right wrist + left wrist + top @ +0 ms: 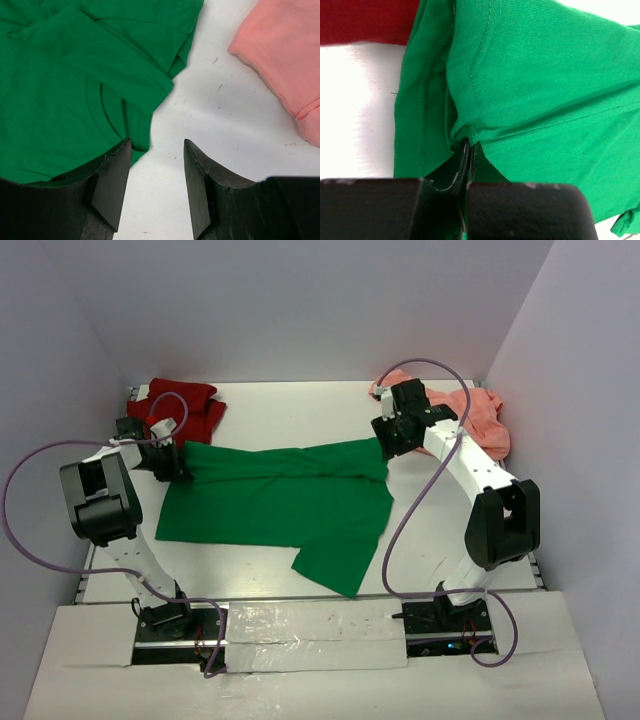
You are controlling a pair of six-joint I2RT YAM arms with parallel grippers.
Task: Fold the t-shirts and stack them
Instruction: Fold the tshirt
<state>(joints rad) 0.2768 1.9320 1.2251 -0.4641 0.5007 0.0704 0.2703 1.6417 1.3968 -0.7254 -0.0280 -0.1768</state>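
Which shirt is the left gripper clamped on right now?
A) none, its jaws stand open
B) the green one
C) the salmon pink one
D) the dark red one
B: the left wrist view shows the left gripper closed, with cloth of the green t-shirt puckered and pinched at its tips.

3 tees: green (270,505), red (190,405), pink (485,415)

Text, all views: none readable.
green t-shirt (270,505): plain.
dark red t-shirt (188,405): plain.
salmon pink t-shirt (482,412): plain.
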